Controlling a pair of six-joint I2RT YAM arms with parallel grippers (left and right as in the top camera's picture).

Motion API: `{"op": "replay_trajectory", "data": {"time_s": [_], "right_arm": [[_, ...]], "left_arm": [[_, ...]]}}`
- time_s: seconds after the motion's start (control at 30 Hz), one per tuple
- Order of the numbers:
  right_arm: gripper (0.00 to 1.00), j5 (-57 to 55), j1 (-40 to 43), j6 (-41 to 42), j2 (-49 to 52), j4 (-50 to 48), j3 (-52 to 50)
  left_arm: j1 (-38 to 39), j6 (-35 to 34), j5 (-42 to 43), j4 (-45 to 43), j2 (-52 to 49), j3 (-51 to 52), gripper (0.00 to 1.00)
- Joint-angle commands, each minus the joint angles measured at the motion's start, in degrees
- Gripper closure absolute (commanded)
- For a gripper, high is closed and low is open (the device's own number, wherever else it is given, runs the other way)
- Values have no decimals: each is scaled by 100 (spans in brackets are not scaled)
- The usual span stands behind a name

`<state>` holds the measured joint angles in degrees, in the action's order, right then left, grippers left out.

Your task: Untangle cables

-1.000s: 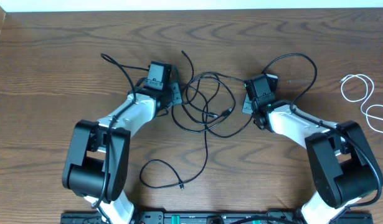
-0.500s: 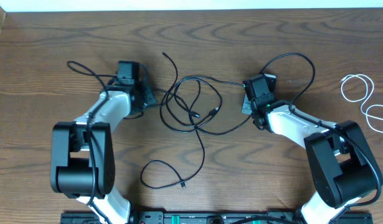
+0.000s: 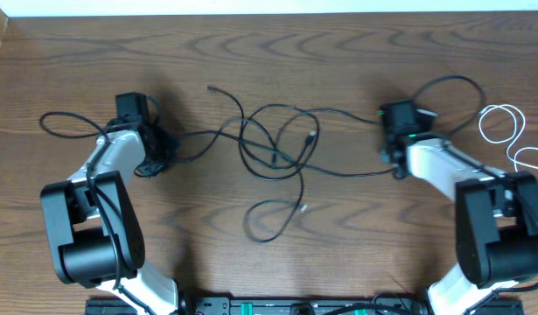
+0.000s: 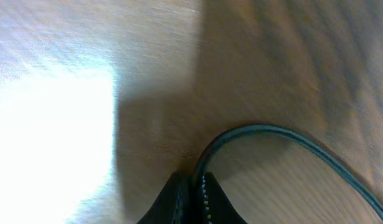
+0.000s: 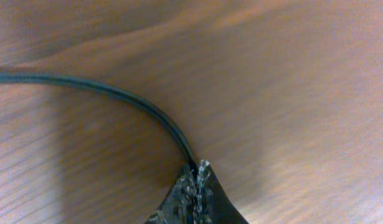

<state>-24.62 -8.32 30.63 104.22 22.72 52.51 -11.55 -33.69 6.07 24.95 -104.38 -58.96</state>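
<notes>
This looks like the pull-apart step: left hand (image 4: 192,186) and right hand (image 5: 196,171) each pinch a strand of the black cables (image 3: 277,149) tangled on the table (image 3: 356,61) between them, white cable (image 3: 513,140) far right; next, draw one strand clear of the loops.

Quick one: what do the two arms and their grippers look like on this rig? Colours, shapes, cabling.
They match. The left arm and right arm each have bulky, rounded black joint housings, a white forearm link and a boxy black wrist head. A thick black wire loops off each wrist. The left gripper and right gripper end in dark, narrow fingers with rough, ridged tips. No readable markings.
</notes>
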Motion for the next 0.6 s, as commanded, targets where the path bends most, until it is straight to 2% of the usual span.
{"op": "replay_trajectory", "data": {"time_s": [0.0, 0.23, 0.43, 0.53, 0.57], "right_arm": [[99, 1357, 678, -2, 562, 413, -468], [99, 2396, 1467, -247, 562, 476, -468], [99, 2437, 1412, -240, 562, 442, -468], [99, 2879, 1285, -243, 562, 173, -468], [99, 3117, 1215, -247, 562, -4, -468]], "left_arm": [[-227, -339, -118, 142, 44, -15, 92], [-291, -474, -125, 177, 44, -11, 92], [-323, -479, -304, 157, 44, -11, 92], [-321, -476, 7, 107, 44, -11, 92], [-321, -474, 219, 63, 44, -11, 86]]}}
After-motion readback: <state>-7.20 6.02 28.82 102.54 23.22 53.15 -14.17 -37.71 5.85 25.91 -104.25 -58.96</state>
